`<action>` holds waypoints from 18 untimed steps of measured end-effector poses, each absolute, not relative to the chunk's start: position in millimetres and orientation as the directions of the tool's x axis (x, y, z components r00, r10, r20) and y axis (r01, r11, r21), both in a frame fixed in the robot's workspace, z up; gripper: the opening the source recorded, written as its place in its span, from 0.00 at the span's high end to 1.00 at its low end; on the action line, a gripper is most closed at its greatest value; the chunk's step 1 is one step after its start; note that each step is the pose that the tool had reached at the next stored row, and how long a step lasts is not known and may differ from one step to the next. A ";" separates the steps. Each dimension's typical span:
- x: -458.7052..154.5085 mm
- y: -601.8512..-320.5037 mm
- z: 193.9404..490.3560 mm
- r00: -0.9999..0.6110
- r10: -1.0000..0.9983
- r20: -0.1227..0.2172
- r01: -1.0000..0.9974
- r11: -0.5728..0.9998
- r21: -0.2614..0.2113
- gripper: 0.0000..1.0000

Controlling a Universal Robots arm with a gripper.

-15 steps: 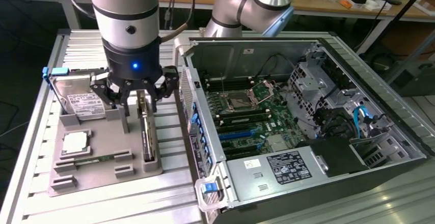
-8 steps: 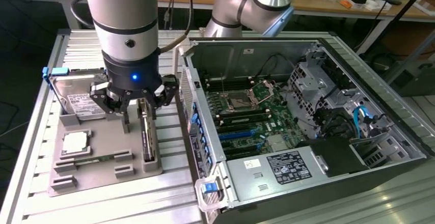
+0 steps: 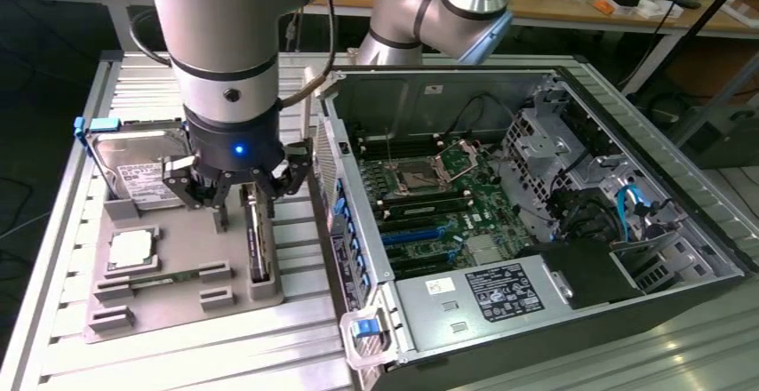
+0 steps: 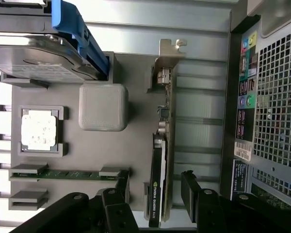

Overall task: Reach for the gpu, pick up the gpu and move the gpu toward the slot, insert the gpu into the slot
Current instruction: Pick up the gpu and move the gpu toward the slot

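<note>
The black multi-fingered gripper [image 3: 247, 197] hangs low over the thin dark circuit-card gpu [image 3: 255, 242]. It is spread open. In the wrist view its black fingers [image 4: 194, 196] stand on either side of the card with a gap showing on each side, so nothing is grasped.

The gpu stands on its long edge in a groove of the flat grey plastic holder tray [image 3: 178, 307], with its shiny metal bracket at the end away from the gripper.

In the exterior view:
- At 8 o'clock from the gripper, a square silver processor chip [image 3: 131, 247] sits in a tray pocket.
- Just below the chip lies a slim green memory stick [image 3: 160, 277].
- At 10 o'clock, a silver hard drive with a blue frame [image 3: 128, 167] rests at the tray's far end.
- The tray lies on the ribbed aluminium worktop [image 3: 178, 360].
- At 3 o'clock stands the open grey metal computer case [image 3: 664, 195], its green motherboard [image 3: 468, 197] exposed.
- The long narrow blue slot [image 3: 415, 230] lies on that board, well apart from the gpu, with the case wall between them.
</note>
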State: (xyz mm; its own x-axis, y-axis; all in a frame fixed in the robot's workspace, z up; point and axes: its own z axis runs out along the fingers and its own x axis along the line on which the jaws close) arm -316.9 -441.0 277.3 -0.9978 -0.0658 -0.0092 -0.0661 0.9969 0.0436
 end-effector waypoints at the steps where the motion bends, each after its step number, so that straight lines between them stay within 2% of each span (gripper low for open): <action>1: -315.7 -440.9 275.5 -0.998 -0.066 -0.009 -0.066 0.997 0.044 0.45; 18: -314.0 -441.0 250.3 -0.998 -0.066 -0.009 -0.066 0.997 0.044 0.45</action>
State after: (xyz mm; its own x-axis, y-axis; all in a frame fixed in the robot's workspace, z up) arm -314.0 -441.0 250.3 -0.9978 -0.0657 -0.0091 -0.0660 0.9969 0.0436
